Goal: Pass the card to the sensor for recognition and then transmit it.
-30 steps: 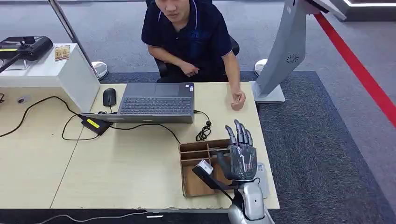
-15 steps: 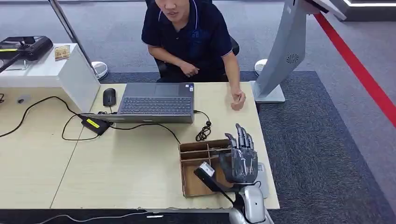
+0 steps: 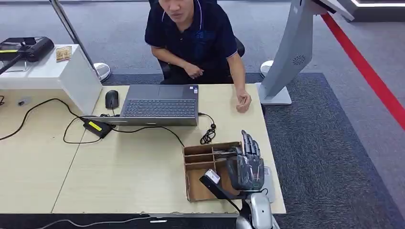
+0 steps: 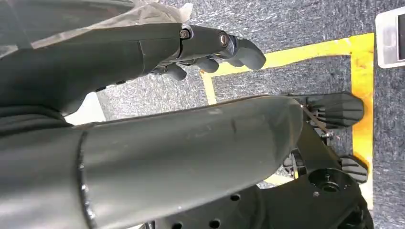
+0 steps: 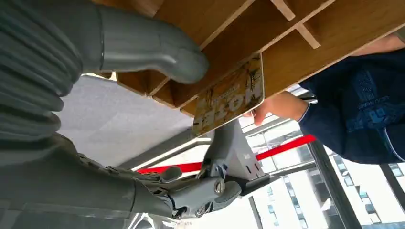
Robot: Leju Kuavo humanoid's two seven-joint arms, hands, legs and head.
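Wooden divided tray point(image 3: 193, 190) under right hand point(image 3: 246, 167), fingers closing on yellow card point(image 5: 229, 102) that stands in tray.

Left hand point(image 4: 210, 47) hangs over carpet, fingers loosely apart, empty.

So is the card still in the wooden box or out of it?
In. The card stands in a slot of the wooden box, the right hand closing on it.

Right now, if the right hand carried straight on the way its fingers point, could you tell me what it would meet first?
Probably the card standing in the wooden organizer: the right hand points at it, thumb and fingers closing on either side. Depth is unclear.

bare desk point(image 3: 138, 171) left of divided tray point(image 3: 193, 164), cable point(image 3: 208, 136) beyond
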